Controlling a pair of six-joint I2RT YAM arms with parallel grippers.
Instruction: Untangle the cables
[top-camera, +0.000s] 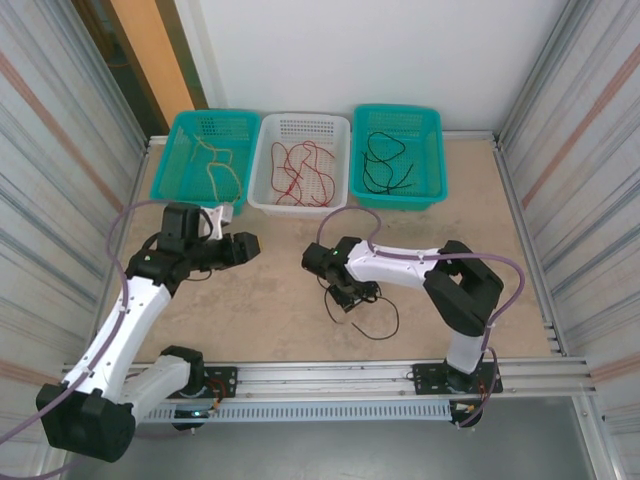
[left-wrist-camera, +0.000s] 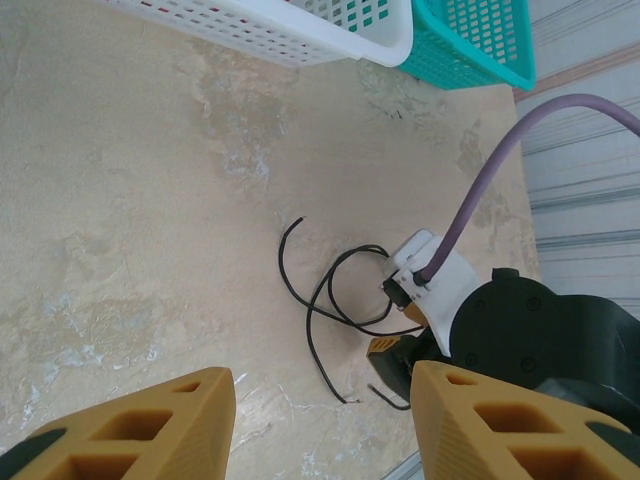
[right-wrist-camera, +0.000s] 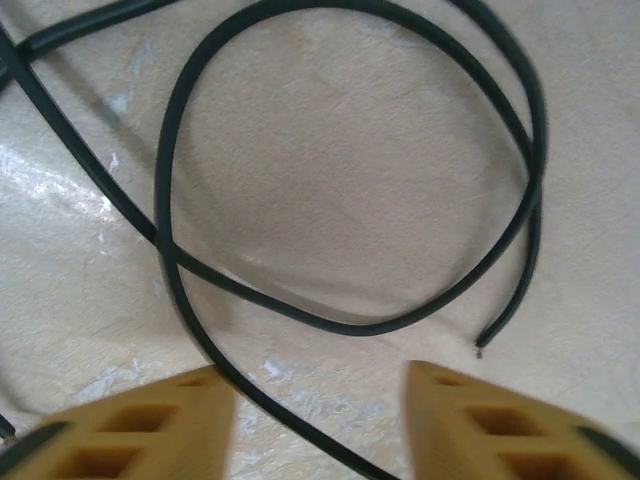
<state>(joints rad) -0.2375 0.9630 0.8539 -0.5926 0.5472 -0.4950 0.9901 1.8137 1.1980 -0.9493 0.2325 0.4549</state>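
Loose black cable under my right tool, mid-tabletop

My right tool (right-wrist-camera: 318, 388) hangs low over the tabletop (top-camera: 280, 320), fingers apart. The loose black cable (right-wrist-camera: 158, 190) loops just ahead of them, and one strand runs back past the left finger; nothing is clamped. This cable lies in open curls around the middle, toward the near edge, and my right wrist covers part of it. My left tool (left-wrist-camera: 322, 400), fingers also apart and empty, hovers to the left, well apart from it. My purple hose (left-wrist-camera: 480, 170) arcs above the coils. Along the far edge sit three baskets: the left teal basket (top-camera: 165, 180) with a pale yellow cable (top-camera: 215, 165), the white basket (top-camera: 262, 150) with a red cable (top-camera: 300, 170), and the right teal basket (top-camera: 438, 150) with another black cable (top-camera: 385, 165).
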